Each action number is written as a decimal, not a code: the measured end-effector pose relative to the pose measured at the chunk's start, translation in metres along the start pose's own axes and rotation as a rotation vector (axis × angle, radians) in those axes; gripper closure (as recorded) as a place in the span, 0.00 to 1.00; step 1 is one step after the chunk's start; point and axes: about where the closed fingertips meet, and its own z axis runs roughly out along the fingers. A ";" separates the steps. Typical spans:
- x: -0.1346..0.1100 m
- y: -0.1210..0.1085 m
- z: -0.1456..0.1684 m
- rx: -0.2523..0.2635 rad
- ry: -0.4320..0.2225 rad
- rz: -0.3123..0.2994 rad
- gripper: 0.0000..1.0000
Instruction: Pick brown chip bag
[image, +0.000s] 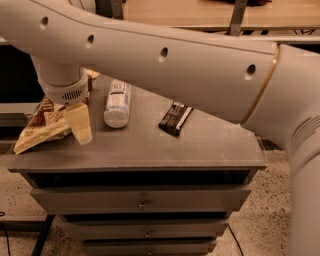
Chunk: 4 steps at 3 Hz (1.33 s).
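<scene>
The brown chip bag (41, 129) lies crinkled on the left end of the grey cabinet top (200, 145), its pale end hanging over the left edge. My gripper (78, 124) hangs from the white wrist (62, 87) directly over the bag's right side, its cream tip a little above the cabinet surface beside the bag. The wrist hides the bag's far part. The bag is not held.
A clear white-labelled bottle (117, 102) lies just right of the gripper. A small black flat wrapper (175, 118) lies further right. My large white arm (200, 65) spans the top of the view. Drawers (142, 202) sit below the cabinet top.
</scene>
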 end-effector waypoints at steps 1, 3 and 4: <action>-0.006 -0.008 0.032 0.003 -0.046 -0.009 0.00; -0.015 -0.023 0.065 0.019 -0.091 -0.009 0.41; -0.015 -0.024 0.061 0.019 -0.091 -0.009 0.64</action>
